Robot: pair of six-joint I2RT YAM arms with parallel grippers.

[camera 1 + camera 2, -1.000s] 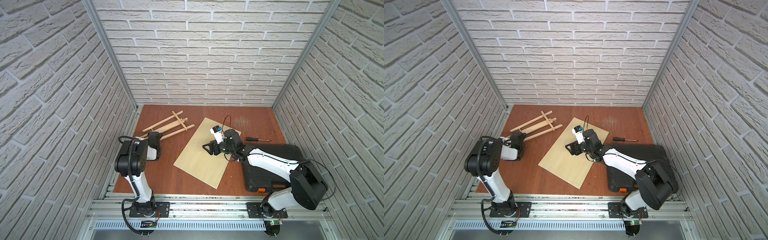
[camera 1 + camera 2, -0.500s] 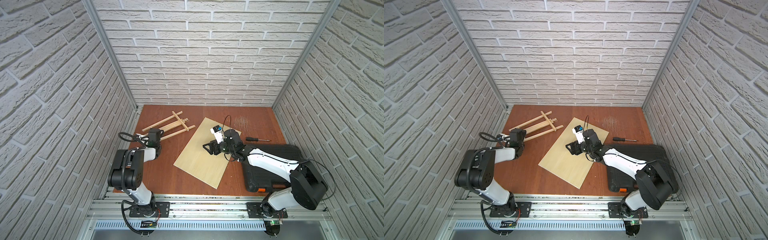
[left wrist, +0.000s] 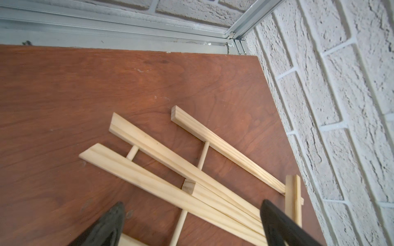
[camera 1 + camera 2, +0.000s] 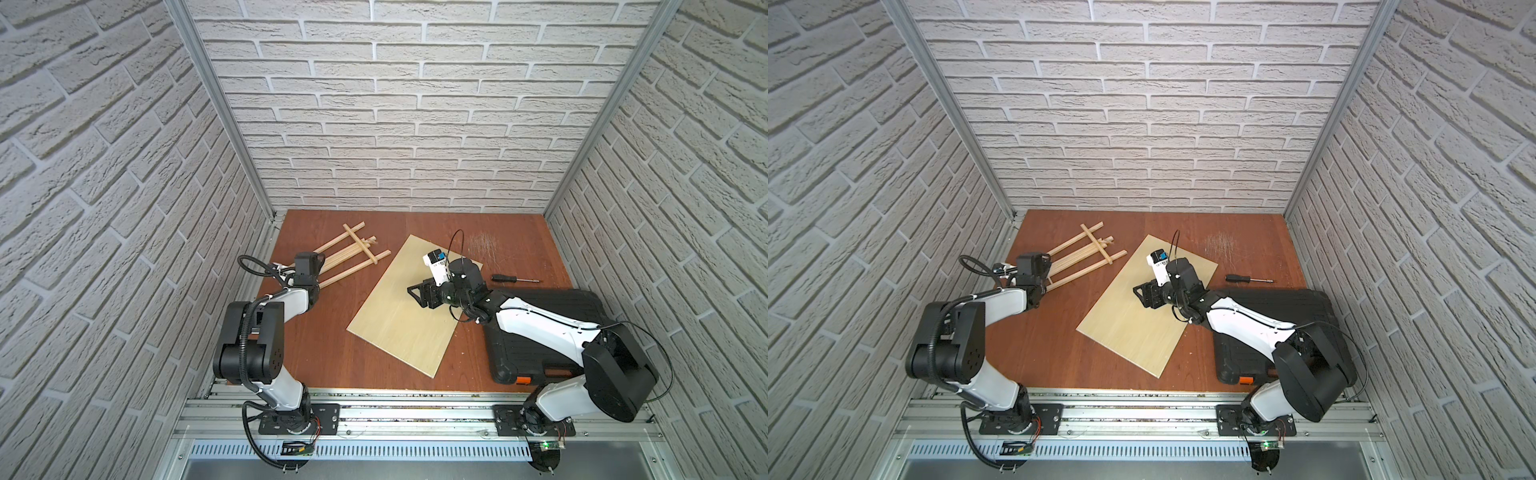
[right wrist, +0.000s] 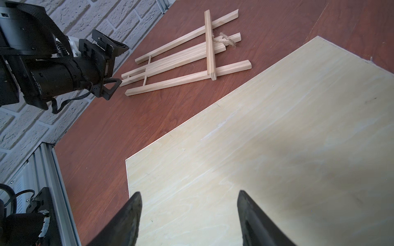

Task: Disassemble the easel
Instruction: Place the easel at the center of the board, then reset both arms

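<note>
Flat-lying easel [image 4: 357,248] at tabletop's upper left in both top views, just up-right of left gripper [image 3: 191,203], spread wide, grasping nothing.

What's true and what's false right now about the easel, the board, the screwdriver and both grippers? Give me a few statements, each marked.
1. The easel lies flat on the table. True.
2. The left gripper is shut on an easel slat. False: its jaws stand wide open at the easel's narrow end, gripping nothing.
3. The right gripper is over the board, open and empty. True.
4. The screwdriver lies on the board. False: it lies on the bare table, beside the black case.
5. The board covers part of the easel. False: they lie apart, with bare table between them.
</note>
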